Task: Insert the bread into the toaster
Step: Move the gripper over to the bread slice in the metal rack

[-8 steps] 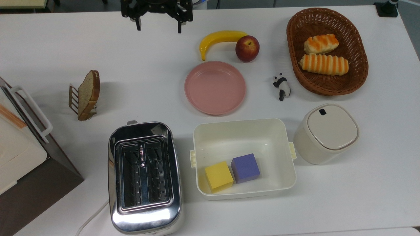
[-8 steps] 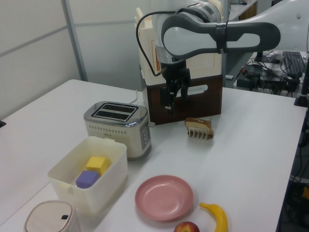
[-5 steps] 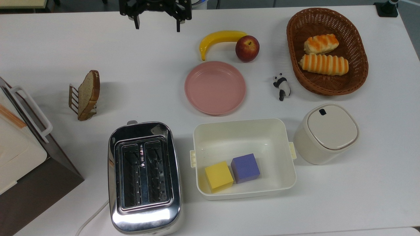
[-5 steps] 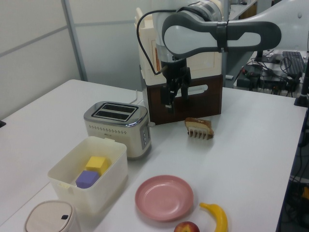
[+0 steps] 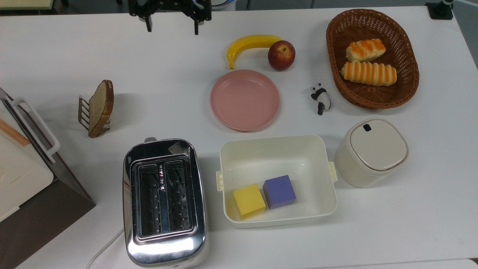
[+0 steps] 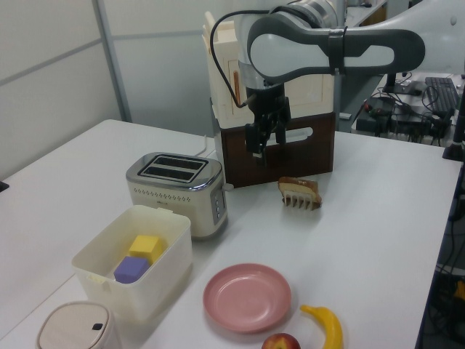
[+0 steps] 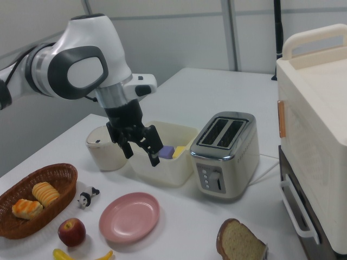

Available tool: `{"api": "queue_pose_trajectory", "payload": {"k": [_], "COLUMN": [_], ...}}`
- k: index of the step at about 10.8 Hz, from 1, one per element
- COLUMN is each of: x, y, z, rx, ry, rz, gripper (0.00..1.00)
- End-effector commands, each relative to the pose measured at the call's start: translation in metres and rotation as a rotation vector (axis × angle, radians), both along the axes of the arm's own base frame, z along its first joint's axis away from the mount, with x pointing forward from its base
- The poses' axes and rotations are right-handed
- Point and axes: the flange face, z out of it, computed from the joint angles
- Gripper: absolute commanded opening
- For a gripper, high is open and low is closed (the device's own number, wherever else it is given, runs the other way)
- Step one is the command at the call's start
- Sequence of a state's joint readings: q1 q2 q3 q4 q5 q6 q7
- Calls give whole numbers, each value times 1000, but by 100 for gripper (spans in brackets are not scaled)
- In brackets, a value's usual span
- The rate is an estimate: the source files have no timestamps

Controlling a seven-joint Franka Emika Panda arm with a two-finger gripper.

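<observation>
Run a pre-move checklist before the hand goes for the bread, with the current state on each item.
1. Hand open and empty: ok, fingers spread with nothing between them.
2. Bread reachable: ok, it stands on edge in a small rack, top crust exposed.
3. Hand lined up over the bread: not ok, it is well above the table and off to the top view's upper right of the slice.
4. Toaster slots free: ok, both look empty.
5. Toaster upright, slots facing up: ok.

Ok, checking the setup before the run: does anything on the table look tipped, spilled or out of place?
Only the panda figurine looks off, seemingly lying on its side between the pink plate and the basket. The bread leans in its rack, and the toaster stands upright.
</observation>
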State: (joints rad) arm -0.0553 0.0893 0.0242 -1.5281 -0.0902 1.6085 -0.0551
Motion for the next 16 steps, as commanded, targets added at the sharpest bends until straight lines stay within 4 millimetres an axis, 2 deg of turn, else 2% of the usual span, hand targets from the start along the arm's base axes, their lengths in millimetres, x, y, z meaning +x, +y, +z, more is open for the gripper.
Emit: {"api": "queue_pose_trajectory", "payload": {"k": [1,3,4,6,9,10,14,16], "x": [-10,-9,-6,4,14,18,33,40], "y": [-39,-65,-83,-108,-143,-148,-157,-162], "z": [-4,-16,-32,-61,-91,-101,-142,-162], "rx": [-8,-7,-10,-60,-57,-55,-87,-91], "ry": [57,72,97,135,130,128,134,131], "rz": [89,64,38,58,46,64,97,102], "gripper": [100,100,100,100,100,100,89,76]}}
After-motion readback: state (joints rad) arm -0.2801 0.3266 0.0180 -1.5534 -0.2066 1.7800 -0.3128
